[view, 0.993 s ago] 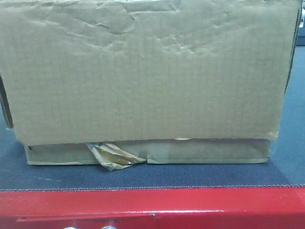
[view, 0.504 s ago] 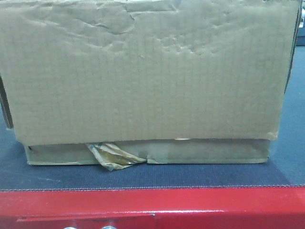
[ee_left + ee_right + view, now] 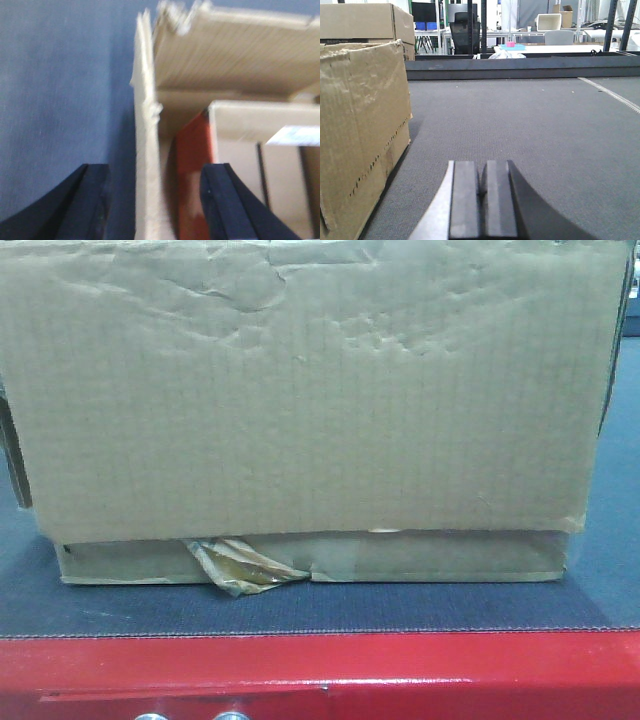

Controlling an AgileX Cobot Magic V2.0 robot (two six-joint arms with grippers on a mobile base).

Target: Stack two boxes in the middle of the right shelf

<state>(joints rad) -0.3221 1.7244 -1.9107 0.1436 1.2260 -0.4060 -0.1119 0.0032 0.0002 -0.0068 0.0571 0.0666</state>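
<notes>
Comparing with a second ago, we see that the large wrinkled brown cardboard box [image 3: 310,400] has crept a touch to the right across the dark grey felt tabletop [image 3: 300,612]. Its crumpled clear tape scrap [image 3: 240,567] has come along at the lower front seam. The box bottom sits flat on the felt, so we judge the shift to be a nudge from an arm settling its hold, not a lift. The stacking itself is not yet begun.

Our left end effector [image 3: 155,172] is spread wide astride the box's side wall, one finger outside and one inside, and has not pinched it. Our right end effector [image 3: 482,182] has its pads pressed together on nothing. It sits low over bare felt, just beside the box.

The box is open-topped. Inside it, a reddish-brown surface [image 3: 195,165] shows between the wall and an inner cardboard panel [image 3: 260,120]; we cannot tell what it is. A second plain brown cardboard box [image 3: 365,22] stands behind the first. We cannot make out the target shelf.
</notes>
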